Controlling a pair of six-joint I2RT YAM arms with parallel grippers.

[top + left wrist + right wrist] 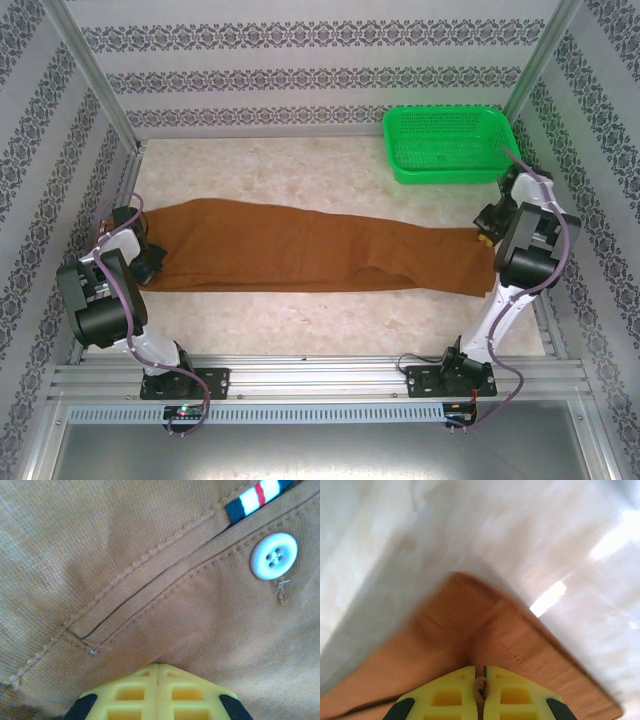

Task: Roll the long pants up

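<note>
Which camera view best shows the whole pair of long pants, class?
Top external: the long pants lie full length across the table, waist left. Left wrist shows a pocket seam and white button close up; right wrist, a blurred hem corner.

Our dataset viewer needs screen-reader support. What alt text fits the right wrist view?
The shut right pincer pinches a stitched hem corner of the rust-brown long pants over the pale table; part of the picture is blurred.
</note>
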